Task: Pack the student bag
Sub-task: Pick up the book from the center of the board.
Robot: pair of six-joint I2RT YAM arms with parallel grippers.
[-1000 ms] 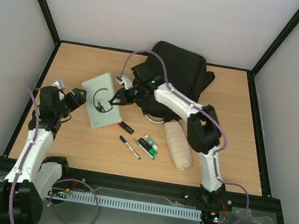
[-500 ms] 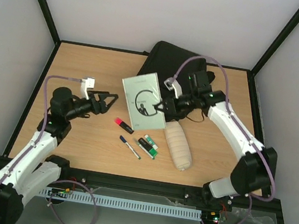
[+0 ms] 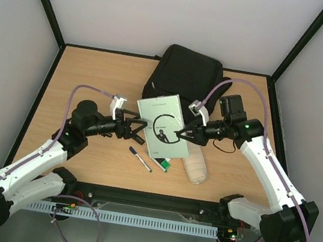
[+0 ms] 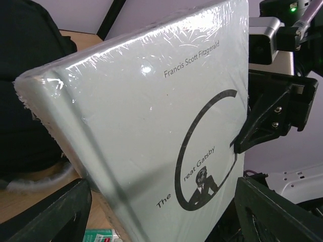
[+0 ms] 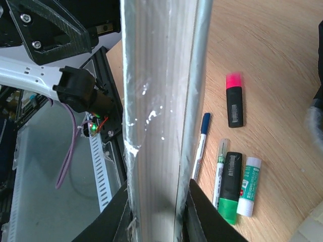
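The right claw pinched the pale film-wrapped book by one edge — slick wrap might let it slip. The left claw, spread wide beside it, could knock it.

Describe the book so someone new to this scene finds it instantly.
Just on the near side of the black backpack, the right gripper holds up the book. It is the only flat pale-green slab, shrink-wrapped, with a black ring on its cover.

I'm lifting the book clear with the right gripper and swinging the left gripper up beside it.
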